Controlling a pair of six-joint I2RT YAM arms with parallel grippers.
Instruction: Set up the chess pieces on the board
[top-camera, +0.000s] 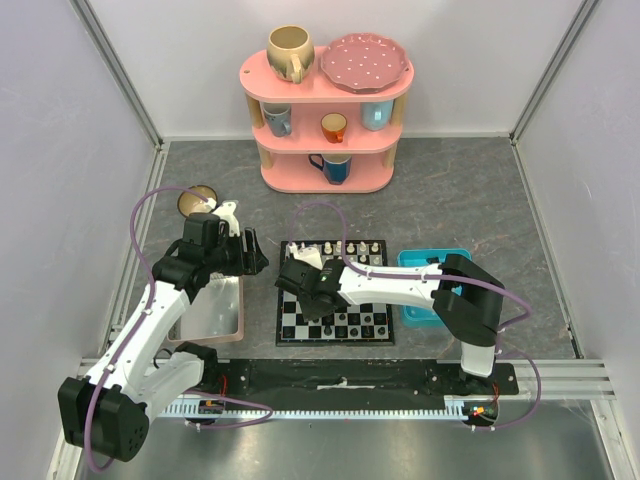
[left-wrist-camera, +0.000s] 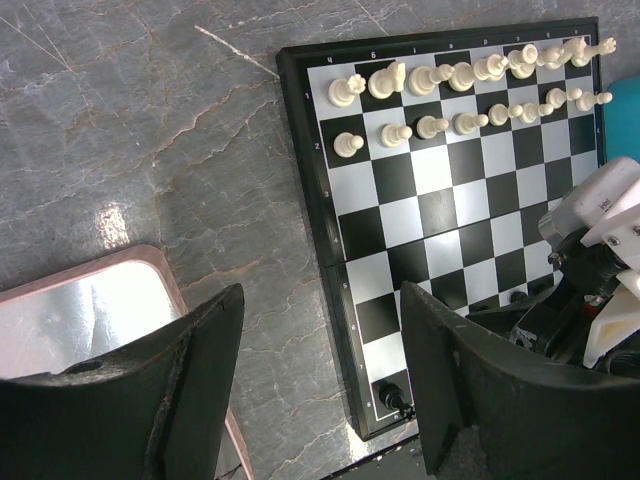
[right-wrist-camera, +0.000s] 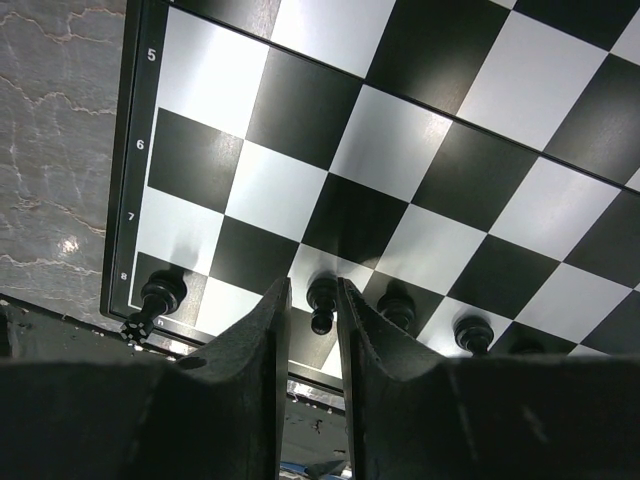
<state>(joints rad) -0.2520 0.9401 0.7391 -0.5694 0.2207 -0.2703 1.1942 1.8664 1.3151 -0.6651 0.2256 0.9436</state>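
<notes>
The board (top-camera: 281, 300) lies mid-table. Cream-white pieces (top-camera: 345, 250) fill its two far rows, also in the left wrist view (left-wrist-camera: 460, 75). Black pieces (top-camera: 350, 322) stand along the near rows. My right gripper (top-camera: 312, 310) hangs over the board's near left corner. In the right wrist view its jaws (right-wrist-camera: 313, 285) stand narrowly apart around a black pawn (right-wrist-camera: 322, 305) that stands on the board (right-wrist-camera: 400, 150). More black pieces (right-wrist-camera: 160, 295) stand beside it. My left gripper (top-camera: 258, 252) is open and empty, left of the board (left-wrist-camera: 430, 210), over bare table (left-wrist-camera: 320, 290).
A pink-rimmed grey tray (top-camera: 215, 315) lies left of the board and shows in the left wrist view (left-wrist-camera: 80, 310). A blue tray (top-camera: 430, 262) sits right of the board, partly under the right arm. A pink shelf (top-camera: 325, 130) with cups stands at the back. A brown bowl (top-camera: 195, 200) is back left.
</notes>
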